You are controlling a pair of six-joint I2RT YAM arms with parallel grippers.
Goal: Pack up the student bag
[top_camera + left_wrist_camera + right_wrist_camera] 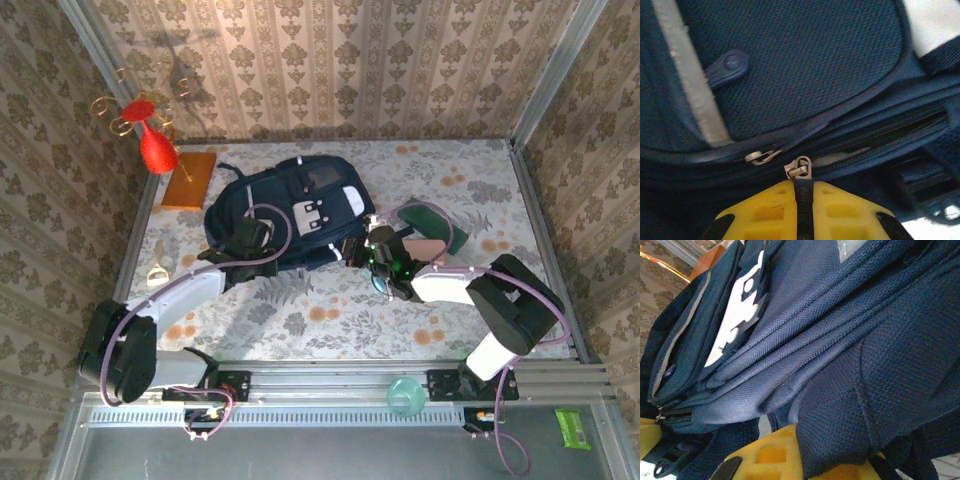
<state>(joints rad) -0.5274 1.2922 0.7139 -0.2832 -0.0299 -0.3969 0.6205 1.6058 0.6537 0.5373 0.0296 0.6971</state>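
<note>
Floral table (330, 320), wallpapered booth; bag (285, 205) lay far-centre. Best play was the right gripper (365, 250) keeping the fabric taut while the left gripper (803, 192) drew along the zip track, no lifting. Left was pressed together on the zip pull (800, 168); right pinched bag fabric.

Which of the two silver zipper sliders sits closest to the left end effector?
The right-hand slider on the student bag, directly above the left end effector; its dark pull runs down between the yellow fingers. The other slider lies further left, untouched.
</note>
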